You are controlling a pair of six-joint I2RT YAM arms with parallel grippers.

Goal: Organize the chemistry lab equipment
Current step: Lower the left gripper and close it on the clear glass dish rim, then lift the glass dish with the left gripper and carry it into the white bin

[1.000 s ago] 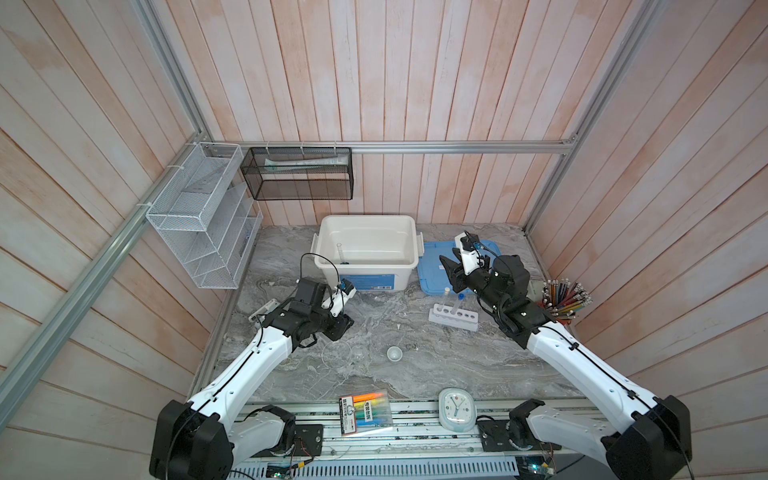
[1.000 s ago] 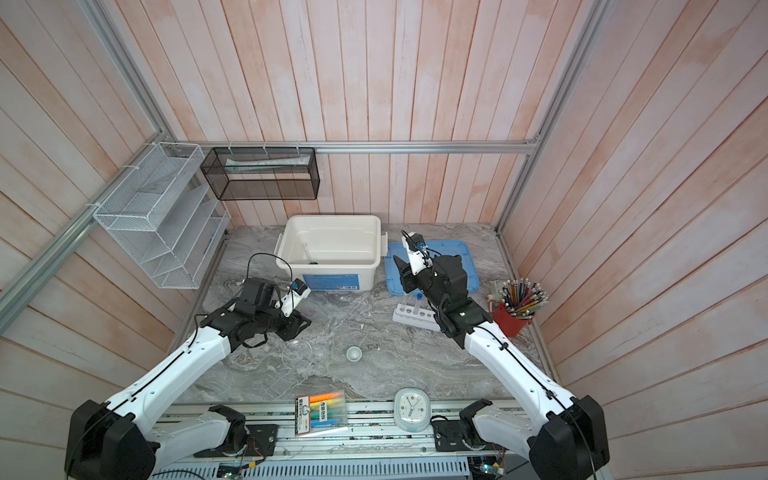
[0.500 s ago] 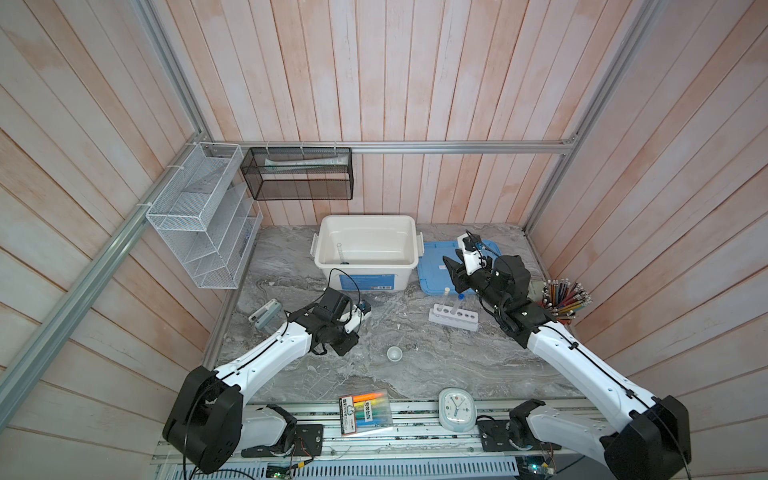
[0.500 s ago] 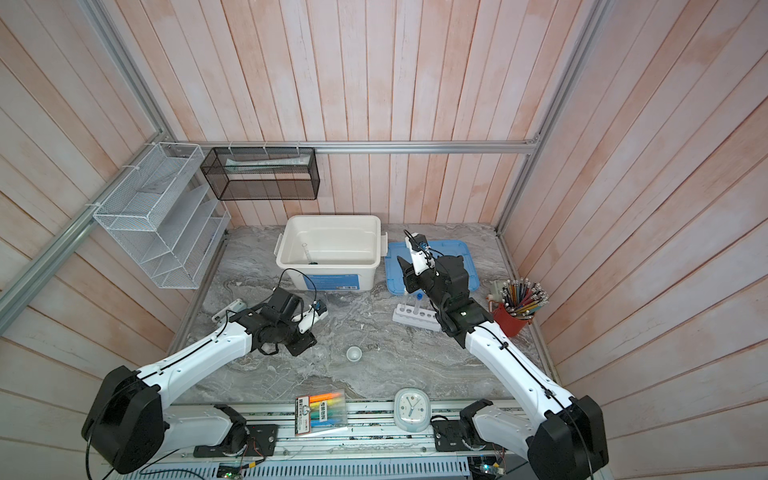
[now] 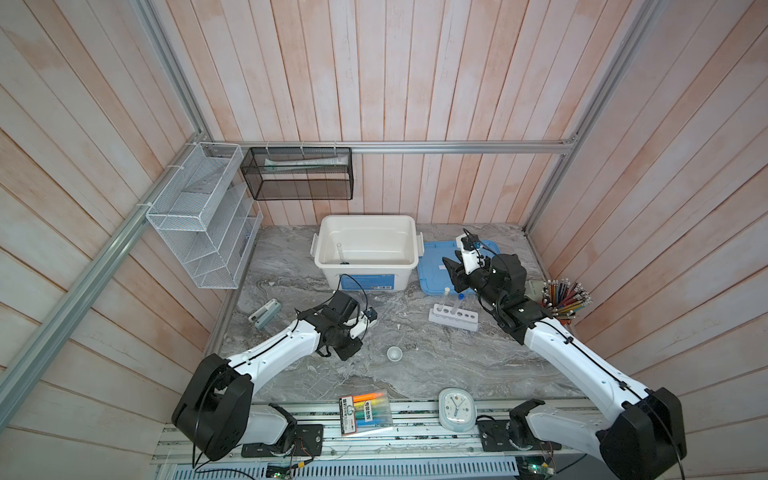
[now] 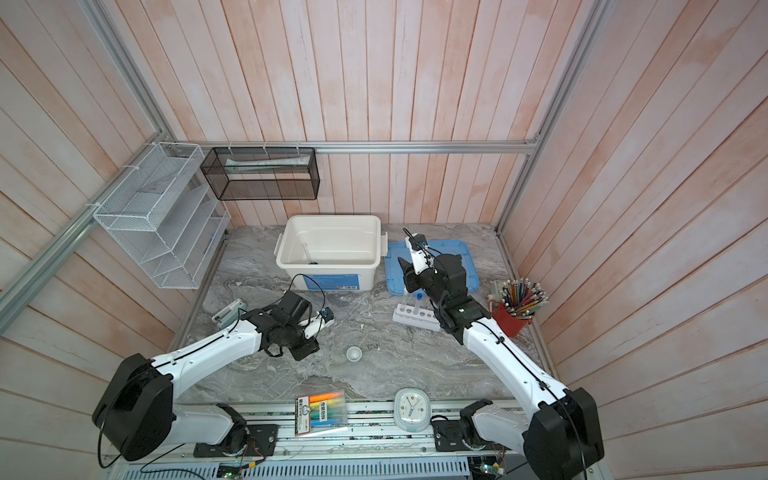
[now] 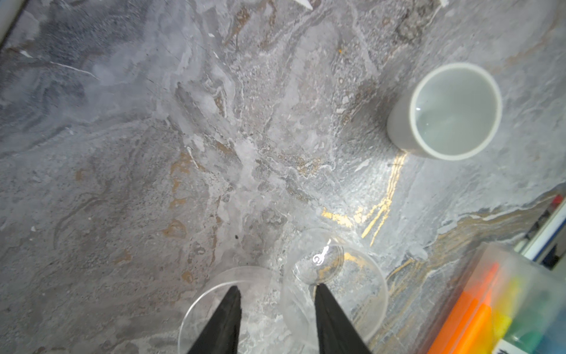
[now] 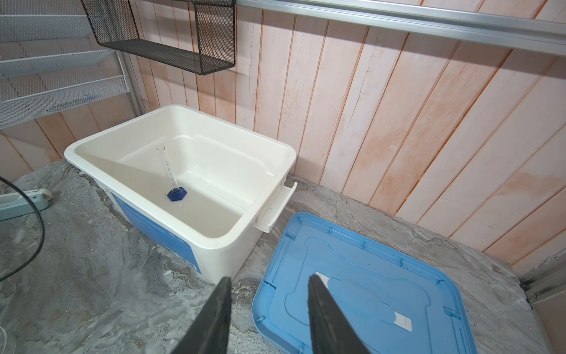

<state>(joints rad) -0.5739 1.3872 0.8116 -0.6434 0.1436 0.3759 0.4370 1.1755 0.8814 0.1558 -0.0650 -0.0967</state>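
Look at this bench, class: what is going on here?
Lab gear is being tidied away. The left gripper hovers open over a clear dish and a small beaker, near a white bowl. The right gripper hangs open and empty by the blue lid. A measuring cylinder already stands in the white tub, and two tubes stand in the rack.

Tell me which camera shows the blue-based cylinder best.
The right wrist view: the blue-based cylinder stands on its base inside the white bin, scale marks visible. In both top views it is only a thin, tiny tube in that bin. The left wrist view does not show it.
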